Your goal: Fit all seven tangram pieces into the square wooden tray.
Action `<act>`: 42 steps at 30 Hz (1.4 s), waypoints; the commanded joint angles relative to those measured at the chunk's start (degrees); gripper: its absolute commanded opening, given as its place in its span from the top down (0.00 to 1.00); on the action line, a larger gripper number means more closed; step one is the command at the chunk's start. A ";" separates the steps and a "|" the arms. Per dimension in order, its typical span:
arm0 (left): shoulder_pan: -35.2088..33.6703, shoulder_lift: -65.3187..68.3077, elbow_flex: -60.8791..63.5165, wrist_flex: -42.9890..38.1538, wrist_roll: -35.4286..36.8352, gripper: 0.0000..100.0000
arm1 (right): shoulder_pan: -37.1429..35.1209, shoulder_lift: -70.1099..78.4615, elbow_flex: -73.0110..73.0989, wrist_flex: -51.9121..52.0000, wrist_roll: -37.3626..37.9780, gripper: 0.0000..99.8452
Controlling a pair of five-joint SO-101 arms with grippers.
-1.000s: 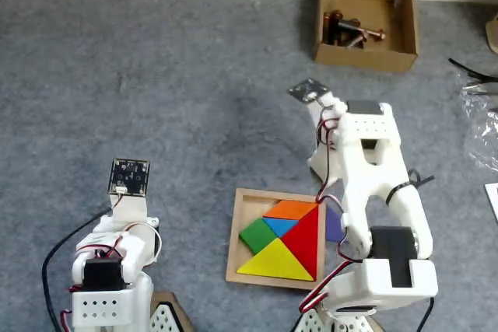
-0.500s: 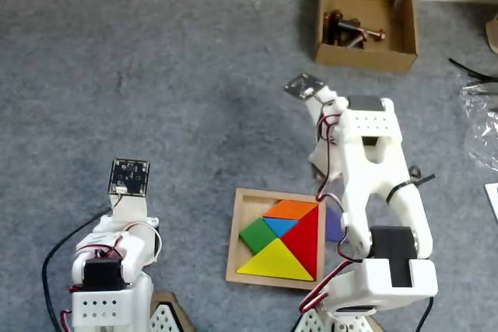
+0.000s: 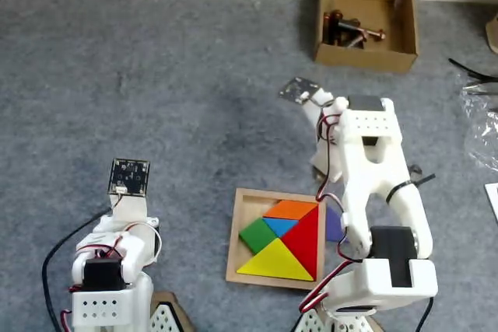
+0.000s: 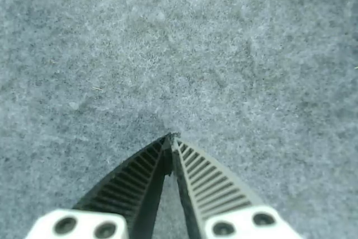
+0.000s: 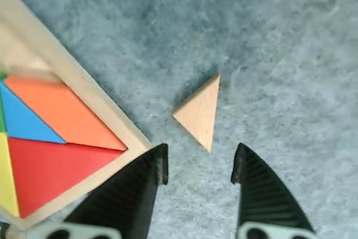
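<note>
Looking down on a grey carpeted table (image 3: 156,99) w/ two white robot arms at its near edge. The square wooden tray (image 3: 233,239) lies between them, closer to the right arm (image 3: 373,184). Five coloured pcs sit inside, packed toward the tray's right side: orange piece (image 3: 289,209) at the far edge, blue triangle (image 3: 282,225) just below it, green piece (image 3: 257,234) at left, big red triangle (image 3: 307,235) along the right wall, big yellow triangle (image 3: 278,260) along the near wall. Bare wood shows down the tray's left side & in its far left corner. A purple piece (image 3: 334,225) lies just outside the right wall, partly hidden under the right arm; can't tell if it touches the tray.

Right wrist view: a small plain-wood triangle (image 5: 200,111) lies flat on the table, near the tray's corner but apart from it. The right gripper (image 5: 200,155) hovers over the table w/ fingers spread wide, holding nothing. The triangle sits just beyond the fingertips, roughly in line w/ the gap, touching neither.

The left arm (image 3: 109,270) is folded back at the near left, well apart from the tray. Left wrist view: the left gripper (image 4: 170,136) has both ribbed fingers pressed together at the tips, above the table.

A cardboard box (image 3: 366,56) w/ small metal bits stands at the table's far edge, well apart from the tray.
</note>
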 commanded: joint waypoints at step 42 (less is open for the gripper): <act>-0.57 0.13 1.19 0.26 0.26 0.99 | -4.09 6.90 -0.48 -4.35 -1.85 0.81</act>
